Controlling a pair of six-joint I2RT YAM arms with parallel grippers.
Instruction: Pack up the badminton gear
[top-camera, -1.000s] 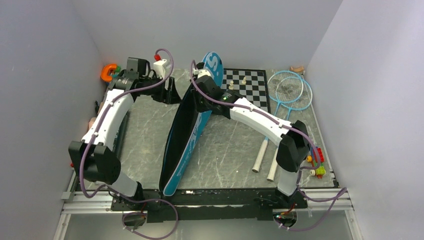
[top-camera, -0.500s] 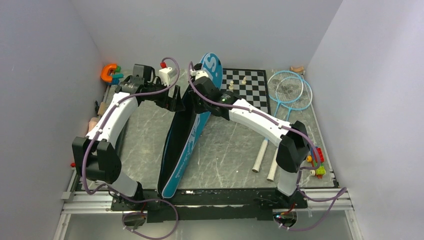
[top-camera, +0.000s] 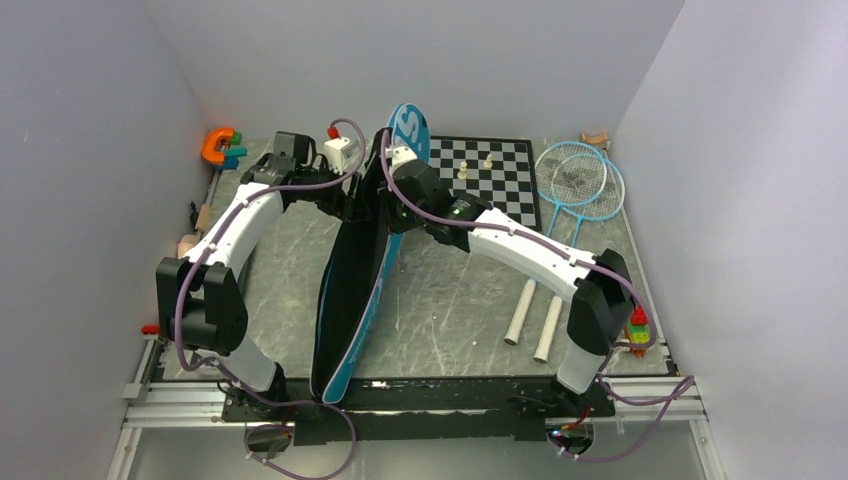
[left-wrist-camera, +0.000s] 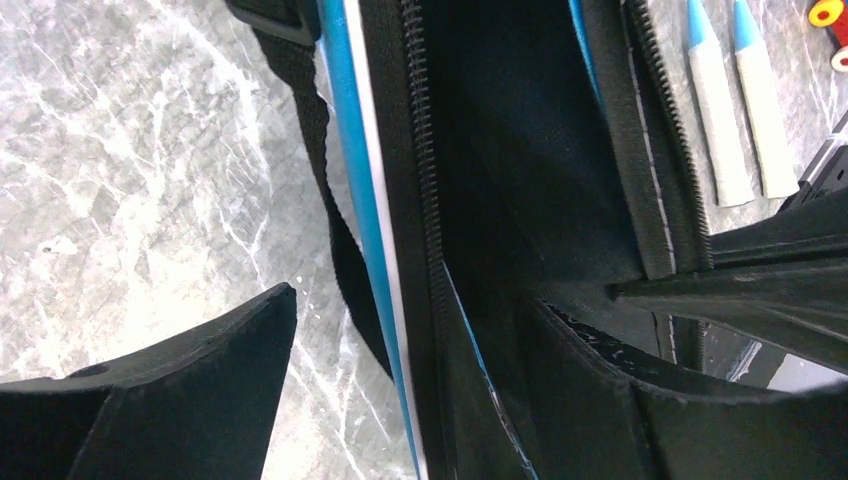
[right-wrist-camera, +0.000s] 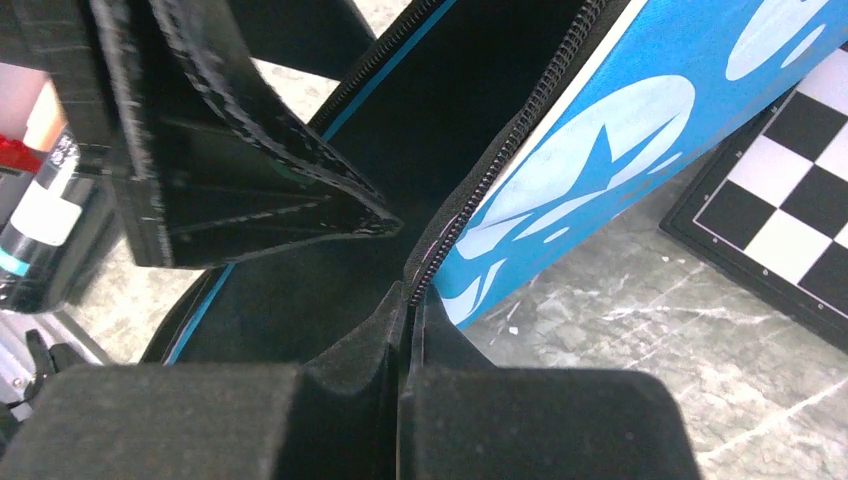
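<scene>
Right wrist: rt fingers (right-wrist-camera: 250, 420) clenched on zip rim of long blue-and-black fabric racket bag (right-wrist-camera: 640, 140). Lt fingers (left-wrist-camera: 150, 410) spread wide, straddling opposite rim w/ one inside. Bag upright on edge betw. both.

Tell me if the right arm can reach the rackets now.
Probably not yet: the right end effector is shut on the bag at its zipper. Once released, the rackets lie uncovered on its side.
</scene>
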